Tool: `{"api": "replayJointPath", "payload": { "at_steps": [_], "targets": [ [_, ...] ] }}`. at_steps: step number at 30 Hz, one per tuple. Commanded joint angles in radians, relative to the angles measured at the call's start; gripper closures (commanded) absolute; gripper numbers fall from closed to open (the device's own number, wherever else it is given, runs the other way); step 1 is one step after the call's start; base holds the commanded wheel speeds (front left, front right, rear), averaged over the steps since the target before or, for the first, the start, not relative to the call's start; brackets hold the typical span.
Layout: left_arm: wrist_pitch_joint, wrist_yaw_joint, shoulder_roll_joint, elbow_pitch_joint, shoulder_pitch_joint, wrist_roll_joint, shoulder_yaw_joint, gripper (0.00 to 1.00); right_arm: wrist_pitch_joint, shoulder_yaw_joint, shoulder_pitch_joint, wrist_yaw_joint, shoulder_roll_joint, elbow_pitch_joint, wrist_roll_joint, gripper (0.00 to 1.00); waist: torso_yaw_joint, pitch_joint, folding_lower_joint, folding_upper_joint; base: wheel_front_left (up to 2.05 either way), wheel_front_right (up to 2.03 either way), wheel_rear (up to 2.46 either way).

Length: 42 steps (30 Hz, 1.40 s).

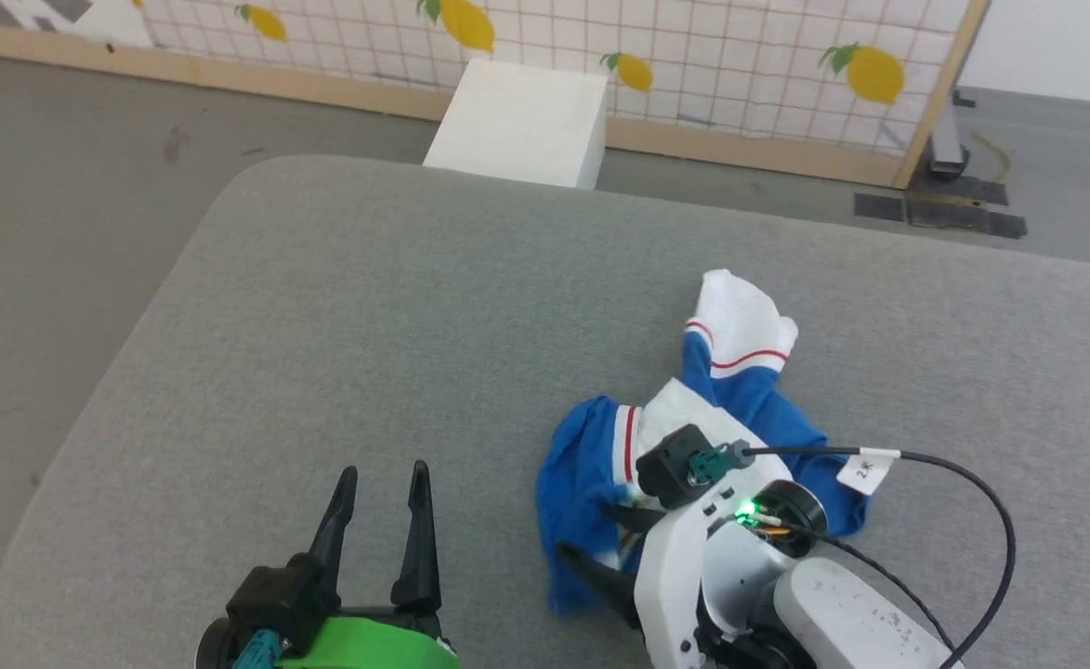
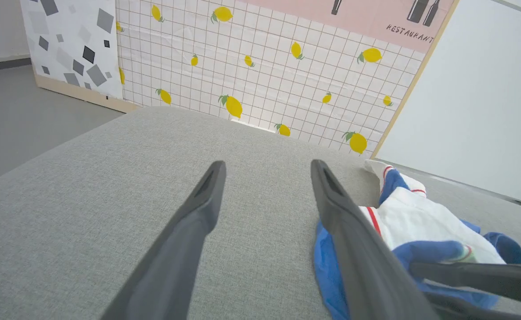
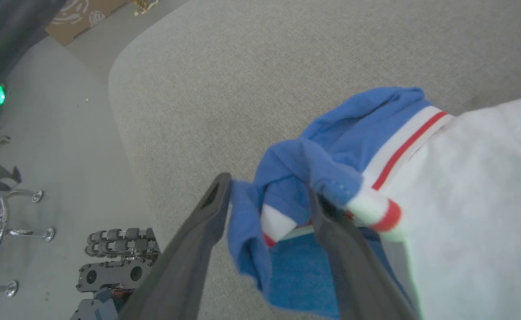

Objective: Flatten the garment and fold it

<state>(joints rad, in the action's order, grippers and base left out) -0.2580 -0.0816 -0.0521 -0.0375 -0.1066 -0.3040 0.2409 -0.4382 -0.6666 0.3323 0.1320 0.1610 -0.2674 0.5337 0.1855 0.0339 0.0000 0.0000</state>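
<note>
Right gripper (image 1: 589,531) half hides the garment (image 1: 740,344); jaws seemingly apart.

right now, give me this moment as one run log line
garment: crumpled heap on grey padded table | left gripper: open, apart from garment | right gripper: open, blue fold between its jaws | fold: not started

My head camera looks forward and down from above onto the grey padded table (image 1: 321,325). My left wrist camera sits low, facing the lemon-print screen (image 2: 264,66); the right wrist one is close over the garment (image 3: 331,146), which all three share.
</note>
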Motion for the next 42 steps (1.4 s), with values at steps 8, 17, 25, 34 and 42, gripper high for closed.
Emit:
{"api": "replayJointPath", "payload": {
  "at_steps": [8, 17, 25, 34, 42],
  "targets": [
    [-0.004, -0.011, 0.002, 0.001, 0.0, -0.016, -0.015, 0.0, 0.004, 0.085, 0.044, -0.001, 0.022, 0.075, 0.07, 0.0, -0.011, -0.006, 0.0, 0.0, 0.0, 0.0, 0.0],
    [-0.004, -0.012, 0.002, -0.012, 0.0, -0.015, -0.012, 0.0, -0.012, 0.419, -0.042, -0.001, 0.106, 0.21, -0.038, 0.0, -0.054, 0.007, 0.0, 0.0, 0.0, 0.0, 0.0],
    [-0.004, -0.013, 0.002, -0.032, 0.032, -0.003, 0.001, 0.0, -0.136, 0.53, -0.125, -0.001, 0.167, 0.164, -0.093, 0.0, -0.041, 0.07, 0.0, 0.0, 0.0, 0.0, 0.0],
    [-0.004, -0.012, 0.002, -0.026, 0.075, -0.001, 0.012, 0.0, -0.165, 0.44, -0.076, -0.001, 0.201, 0.057, -0.077, 0.0, 0.009, 0.141, 0.0, 0.0, 0.0, 0.0, 0.0],
    [-0.004, -0.02, 0.002, -0.017, 0.083, -0.007, 0.01, 0.0, -0.127, 0.365, -0.028, -0.001, 0.231, -0.032, -0.06, 1.0, 0.01, 0.144, 0.0, 0.0, 0.0, 0.0, 0.0]
  ]
}}
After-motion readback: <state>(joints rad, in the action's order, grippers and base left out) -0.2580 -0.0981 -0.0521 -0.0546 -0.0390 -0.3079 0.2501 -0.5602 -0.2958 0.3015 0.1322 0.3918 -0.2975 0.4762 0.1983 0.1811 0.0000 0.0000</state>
